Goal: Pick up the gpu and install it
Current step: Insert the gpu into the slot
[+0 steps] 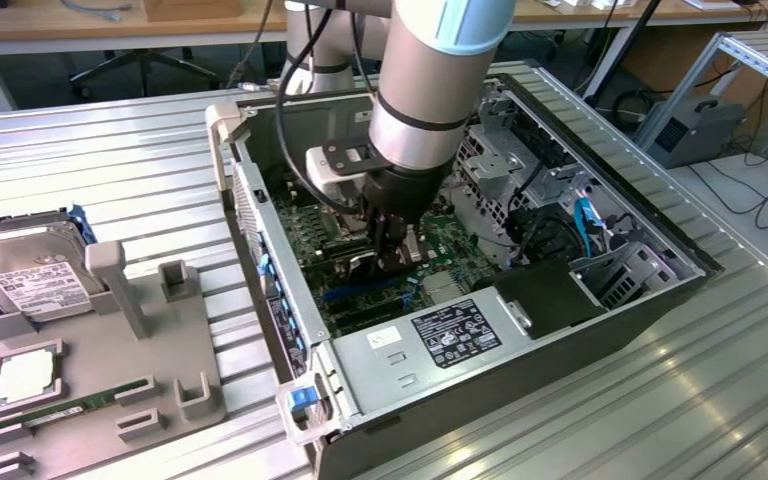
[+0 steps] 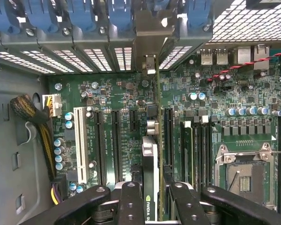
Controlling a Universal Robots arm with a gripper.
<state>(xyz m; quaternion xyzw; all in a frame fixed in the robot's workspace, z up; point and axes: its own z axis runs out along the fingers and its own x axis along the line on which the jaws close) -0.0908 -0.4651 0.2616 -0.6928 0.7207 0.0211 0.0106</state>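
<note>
Exterior view: the arm (image 1: 424,90) reaches straight down into the open computer case (image 1: 651,262), which lies on its side on the ribbed metal table (image 1: 704,400). The gripper (image 1: 391,262) is low over the motherboard (image 1: 307,232), near the middle of the case and beyond the power supply (image 1: 451,335). Toward the exterior view's left, close beside the case, a grey holder (image 1: 157,385) carries a silver hard drive (image 1: 24,272) and a green RAM stick (image 1: 51,412).

Wrist view: the gripper (image 2: 152,192) is closed on the gpu (image 2: 150,154), its black fingers (image 2: 131,201) pressed against both faces. The card stands on edge, seen along its length, with an NVIDIA label between the fingers. It runs over the green board between two long black slots (image 2: 116,140), its far end toward the blue retention clips (image 2: 84,14) at the case's rear wall. Whether its edge sits in a slot I cannot tell. The empty CPU socket (image 2: 243,171) lies off to one side.
</note>
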